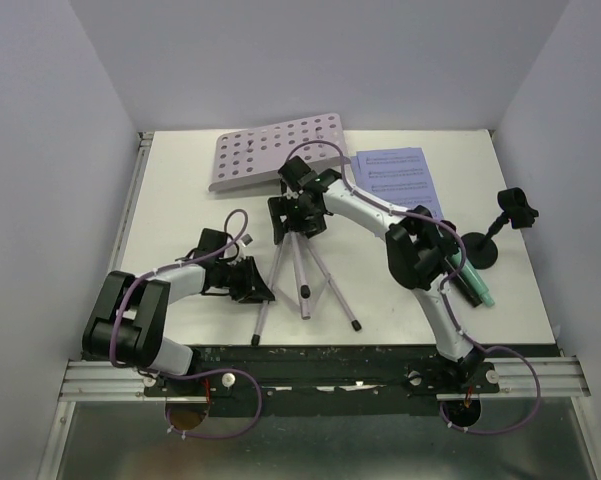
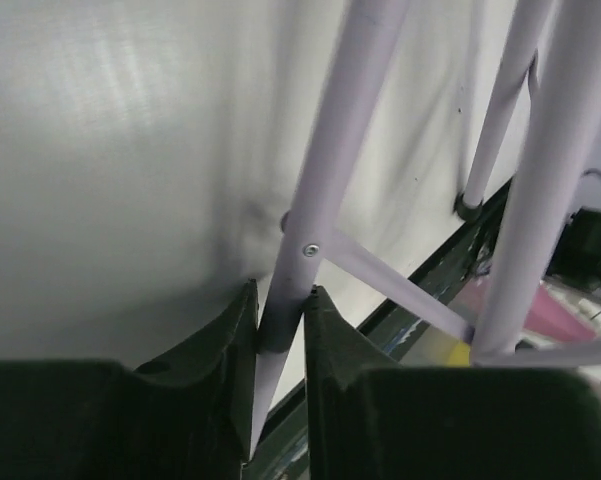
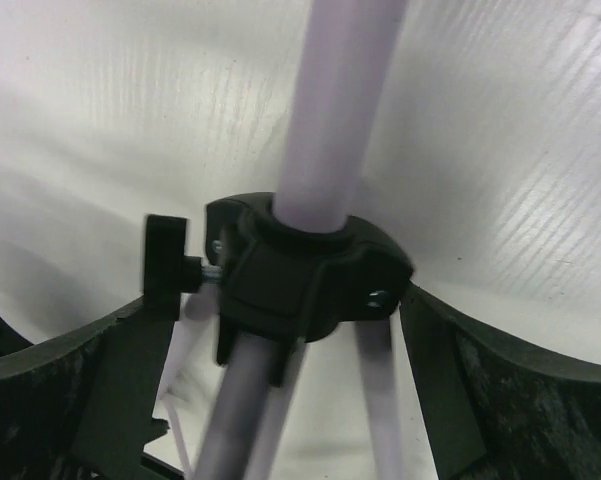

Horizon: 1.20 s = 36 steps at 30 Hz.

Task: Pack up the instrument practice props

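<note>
The silver tripod pole lies mid-table with its legs spread. My left gripper is shut on its left leg, the fingers pressing it from both sides low down. My right gripper is open, its jaws straddling the black hub at the top of the legs. Behind lies the lilac perforated plate, with the sheet-music pages to its right. A black round-based clip holder stands at the right. The teal microphone lies beside my right arm, partly hidden.
Grey walls close in the white table on the left, back and right. A metal rail carrying both arm bases runs along the near edge. Purple cables loop over both arms.
</note>
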Available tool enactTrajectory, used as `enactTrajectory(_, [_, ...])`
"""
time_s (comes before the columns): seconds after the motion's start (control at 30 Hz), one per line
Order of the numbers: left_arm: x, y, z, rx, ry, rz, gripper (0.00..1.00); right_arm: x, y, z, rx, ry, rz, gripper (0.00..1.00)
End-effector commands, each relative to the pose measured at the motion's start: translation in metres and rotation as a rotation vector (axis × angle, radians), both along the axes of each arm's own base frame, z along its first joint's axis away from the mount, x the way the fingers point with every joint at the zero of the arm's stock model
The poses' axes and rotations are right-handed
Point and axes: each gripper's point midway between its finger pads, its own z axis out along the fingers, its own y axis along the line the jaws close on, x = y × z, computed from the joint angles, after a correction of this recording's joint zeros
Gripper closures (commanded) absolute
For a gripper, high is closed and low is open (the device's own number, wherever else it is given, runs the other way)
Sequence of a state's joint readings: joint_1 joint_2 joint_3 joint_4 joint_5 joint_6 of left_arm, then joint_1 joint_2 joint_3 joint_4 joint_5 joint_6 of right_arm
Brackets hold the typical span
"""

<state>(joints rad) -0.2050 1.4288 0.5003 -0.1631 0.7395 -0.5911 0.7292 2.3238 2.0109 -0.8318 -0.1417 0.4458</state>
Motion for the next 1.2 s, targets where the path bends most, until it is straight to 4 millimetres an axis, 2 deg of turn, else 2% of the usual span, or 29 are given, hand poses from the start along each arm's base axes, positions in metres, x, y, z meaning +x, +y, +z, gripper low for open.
enactTrajectory(0.0, [0.0,-0.02,-0.004,0.007,-0.049,-0.081,0.82,-0.022,0.005,-0.032,-0.066,0.057,0.017,0.0])
enactTrajectory(0.1, [0.005,-0.027,-0.003,0.0,-0.077,-0.09,1.0,-0.034,0.004,-0.044,-0.099,0.08,0.0,0.0])
enactTrajectory(0.2, [0.017,-0.032,0.003,-0.01,-0.114,-0.086,1.0,-0.037,0.01,-0.051,-0.125,0.063,-0.002,0.01])
enactTrajectory(0.23, [0.019,-0.034,0.007,-0.02,-0.117,-0.08,1.0,-0.038,0.012,-0.054,-0.137,0.055,-0.006,0.04])
enactTrajectory(0.33, [0.034,-0.04,0.02,-0.05,-0.171,-0.073,1.0,-0.035,0.015,-0.06,-0.165,0.025,-0.011,0.23])
enactTrajectory(0.47, [0.048,-0.044,0.036,-0.06,-0.246,-0.095,1.0,-0.03,0.007,-0.068,-0.219,-0.007,-0.032,0.46])
enactTrajectory(0.57, [0.053,-0.049,0.047,-0.082,-0.275,-0.118,1.0,-0.032,0.006,-0.073,-0.223,0.002,-0.027,0.59])
enactTrajectory(0.7, [0.056,-0.05,0.059,-0.078,-0.324,-0.168,1.0,-0.031,0.013,-0.066,-0.192,0.007,-0.043,0.99])
enactTrajectory(0.87, [0.061,-0.046,0.071,-0.045,-0.41,-0.205,1.0,-0.033,0.013,-0.065,-0.183,0.021,-0.069,1.0])
enactTrajectory(1.0, [0.062,-0.025,0.066,0.116,-0.445,-0.248,1.0,-0.042,0.009,-0.06,-0.177,0.037,-0.046,1.0])
enactTrajectory(1.03, [0.059,-0.019,0.063,0.147,-0.432,-0.253,1.0,-0.047,0.011,-0.057,-0.153,0.055,-0.012,0.92])
enactTrajectory(1.07, [0.057,-0.016,0.064,0.158,-0.436,-0.264,1.0,-0.049,0.015,-0.052,-0.133,0.049,0.024,0.8])
enactTrajectory(1.13, [0.052,-0.008,0.06,0.187,-0.435,-0.266,0.97,-0.045,0.02,-0.038,-0.087,0.02,0.08,0.39])
enactTrajectory(1.17, [0.05,-0.004,0.058,0.203,-0.434,-0.265,0.88,-0.041,0.023,-0.029,-0.065,-0.003,0.117,0.23])
